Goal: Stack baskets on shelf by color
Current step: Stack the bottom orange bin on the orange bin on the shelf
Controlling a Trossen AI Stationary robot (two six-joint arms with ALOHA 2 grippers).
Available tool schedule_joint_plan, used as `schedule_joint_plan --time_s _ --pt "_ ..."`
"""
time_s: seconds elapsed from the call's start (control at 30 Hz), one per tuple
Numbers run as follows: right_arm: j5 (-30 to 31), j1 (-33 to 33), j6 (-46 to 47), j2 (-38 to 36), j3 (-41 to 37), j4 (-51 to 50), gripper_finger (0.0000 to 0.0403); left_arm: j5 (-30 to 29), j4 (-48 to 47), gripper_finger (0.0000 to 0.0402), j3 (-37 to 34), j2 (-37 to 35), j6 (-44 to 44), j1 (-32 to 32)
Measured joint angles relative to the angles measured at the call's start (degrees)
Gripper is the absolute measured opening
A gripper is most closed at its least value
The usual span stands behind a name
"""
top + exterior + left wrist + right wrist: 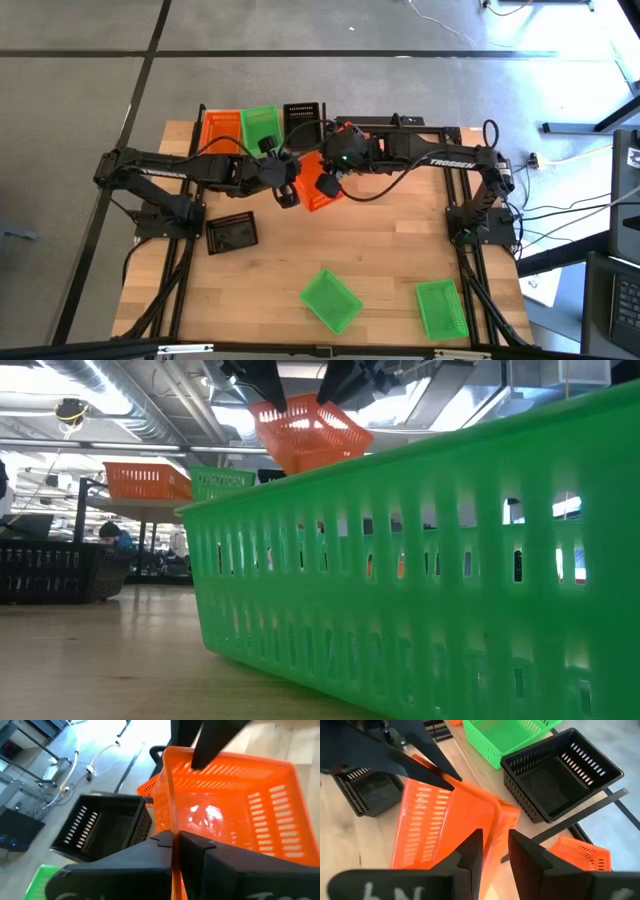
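Note:
An orange basket [320, 188] hangs in the air over the table's middle, tilted, with only my left gripper shut on it; in the low view this orange basket [310, 432] is clear of the tabletop. My left gripper [287, 192] is at its left side and my right gripper [330, 172] at its far right side. On the shelf [190, 135] at the far edge stand an orange basket [220, 130], a green one [262, 124] and a black one [302, 114]. Another orange basket [580, 852] shows beside the black one [560, 775]. My left gripper [176, 842] pinches one upright wall of the orange basket at its rim [167, 805], one finger inside and one outside. The basket is lifted clear and tilted. My right gripper [495, 851] is part open around the opposite wall at its rim [496, 822], one finger on each side of the wall, coming from the table's right.
A black basket [232, 233] rests on the tabletop left of centre. Two green baskets [330, 300] [440, 308] lie near the near edge; one of them [420, 590] fills the low view's foreground. Bare wood lies between them and the arms.

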Motion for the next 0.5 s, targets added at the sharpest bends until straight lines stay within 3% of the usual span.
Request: schedule_joint_plan --time_s 0.5 --pt "0.2 1.8 -0.8 -5.0 0.0 -0.5 0.0087 1.9 -4.2 0.0 2.3 -1.4 -0.1 0.0"
